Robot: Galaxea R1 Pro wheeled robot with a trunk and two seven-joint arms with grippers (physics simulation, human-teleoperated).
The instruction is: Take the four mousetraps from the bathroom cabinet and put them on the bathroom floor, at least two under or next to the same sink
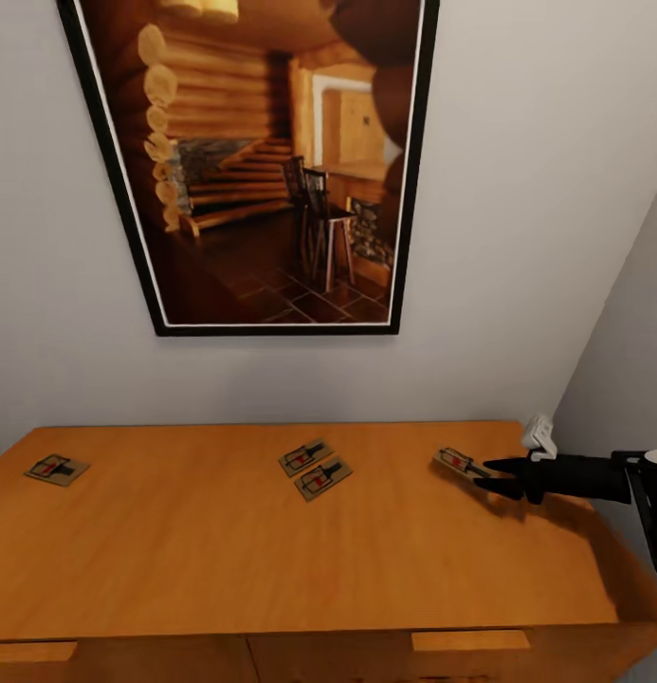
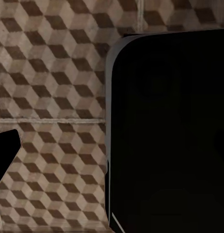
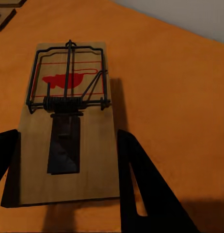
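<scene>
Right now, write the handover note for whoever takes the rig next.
Right gripper: closed on either side of the rightmost mousetrap, which is held just above the cabinet.
Left gripper: only a dark finger edge shows over the tiled floor; state unclear, nothing seen in it.
Traps: three on the cabinet top, the fourth held just above it. One at far left, two side by side mid-top, one at the right gripper.
Done: none moved to the floor.
Left: carry the right trap down, then the other three, with at least two by the sink.

The right arm [image 1: 593, 476] reaches in level, its right gripper [image 1: 492, 476] with 2 black fingers [image 3: 141, 184] closed on a mousetrap.
</scene>
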